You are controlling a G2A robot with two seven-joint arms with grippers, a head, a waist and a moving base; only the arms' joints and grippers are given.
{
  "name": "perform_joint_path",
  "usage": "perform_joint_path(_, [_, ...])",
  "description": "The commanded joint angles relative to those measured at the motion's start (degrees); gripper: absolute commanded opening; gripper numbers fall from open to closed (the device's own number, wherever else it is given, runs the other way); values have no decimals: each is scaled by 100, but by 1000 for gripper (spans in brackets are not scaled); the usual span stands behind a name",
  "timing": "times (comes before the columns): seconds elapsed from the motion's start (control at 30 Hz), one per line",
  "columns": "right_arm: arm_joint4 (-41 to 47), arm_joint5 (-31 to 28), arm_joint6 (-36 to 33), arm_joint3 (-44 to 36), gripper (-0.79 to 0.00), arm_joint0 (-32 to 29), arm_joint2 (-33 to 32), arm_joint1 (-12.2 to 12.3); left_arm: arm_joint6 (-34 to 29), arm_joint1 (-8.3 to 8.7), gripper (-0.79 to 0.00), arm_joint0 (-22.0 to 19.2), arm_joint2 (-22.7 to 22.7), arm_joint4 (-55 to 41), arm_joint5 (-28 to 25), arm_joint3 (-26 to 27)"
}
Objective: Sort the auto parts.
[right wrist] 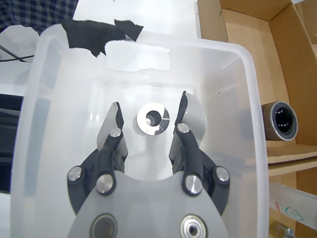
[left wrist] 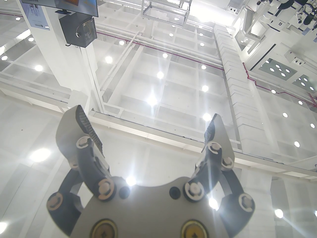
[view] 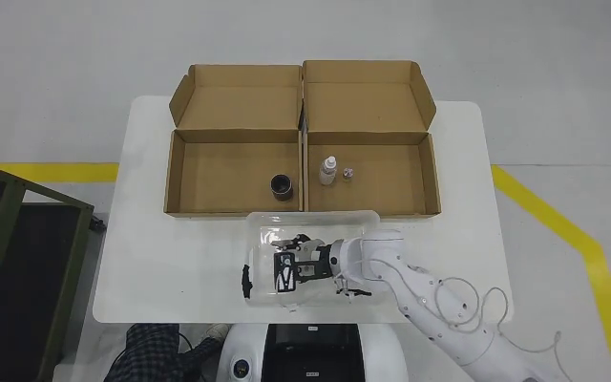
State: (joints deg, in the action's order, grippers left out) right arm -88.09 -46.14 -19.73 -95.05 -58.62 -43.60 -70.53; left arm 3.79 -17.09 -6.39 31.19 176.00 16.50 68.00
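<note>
The right tool (right wrist: 151, 112) hung inside a clear plastic bin (right wrist: 250, 60), ribbed fingers (right wrist: 119, 118) spread apart, a flat shiny metal ring (right wrist: 153, 120) lying between the tips (touching neither). Past the bin wall, a dark cylinder (right wrist: 279, 121) sat in a cardboard box (right wrist: 247, 25). The left tool (left wrist: 146, 125) gaped wide, holding nothing.

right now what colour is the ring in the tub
Shiny silver ring, best in the right wrist view.

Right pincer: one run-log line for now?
right pincer open, straddling metal ring in clear bin | left pincer open, facing ceiling | bearing in cardboard box
</note>
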Motion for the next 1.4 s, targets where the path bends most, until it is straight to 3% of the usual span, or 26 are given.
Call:
perform_joint_path(0.0, [4, 7, -8, 73, -363, 28, 34, -13, 0, 0, 0, 0, 0, 0, 0, 0])
perform_joint_path(0.33, [172, 32, 54, 442, -369, 163, 189, -96, 0, 0, 0, 0, 0, 0, 0, 0])
perform_joint_path(0.53, [183, 71, 62, 591, -413, 243, 262, -138, 0, 0, 0, 0, 0, 0, 0, 0])
perform_joint_path(0.6, [196, 70, 59, 616, -477, 262, 267, -146, 0, 0, 0, 0, 0, 0, 0, 0])
perform_joint_path(0.73, [216, 65, 67, 668, -751, 288, 243, -151, 0, 0, 0, 0, 0, 0, 0, 0])
perform_joint_path(0.77, [224, 63, 69, 683, -785, 292, 234, -152, 0, 0, 0, 0, 0, 0, 0, 0])
perform_joint_path(1.37, [695, -262, 26, -224, -785, 49, -344, 3, 0, 0, 0, 0, 0, 0, 0, 0])
